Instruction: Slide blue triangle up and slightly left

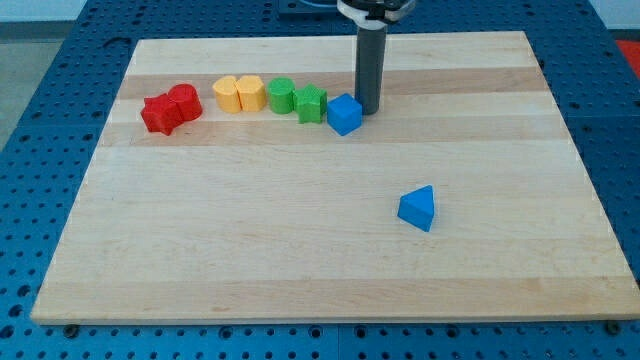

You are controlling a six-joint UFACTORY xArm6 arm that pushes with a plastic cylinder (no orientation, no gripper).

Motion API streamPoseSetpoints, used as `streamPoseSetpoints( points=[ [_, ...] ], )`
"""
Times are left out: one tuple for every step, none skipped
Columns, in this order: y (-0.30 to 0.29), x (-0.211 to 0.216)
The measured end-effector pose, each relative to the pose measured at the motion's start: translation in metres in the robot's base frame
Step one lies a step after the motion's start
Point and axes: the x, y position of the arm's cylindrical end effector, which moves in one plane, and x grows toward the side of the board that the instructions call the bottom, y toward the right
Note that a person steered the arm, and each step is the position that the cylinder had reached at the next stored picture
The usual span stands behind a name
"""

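Note:
The blue triangle (pixel 418 208) lies alone on the wooden board (pixel 250 230), right of the middle. My tip (pixel 368 110) stands near the view's top, touching or almost touching the right side of a blue cube (pixel 344 114). The tip is well above and a little left of the blue triangle, far apart from it.
A row of blocks runs left from the blue cube near the view's top: a green block (pixel 310 103), a second green block (pixel 281 95), two yellow blocks (pixel 239 94), and two red blocks (pixel 171 109). The board's right edge (pixel 590 180) is beyond the triangle.

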Motion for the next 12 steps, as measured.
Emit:
streamPoseSetpoints(
  points=[
    [0.003,0.000],
    [0.039,0.000],
    [0.090,0.005],
    [0.141,0.032],
    [0.170,0.078],
    [0.174,0.136],
    [0.164,0.188],
    [0.129,0.218],
    [0.076,0.213],
    [0.037,0.179],
    [0.015,0.142],
    [0.012,0.137]
  ],
)
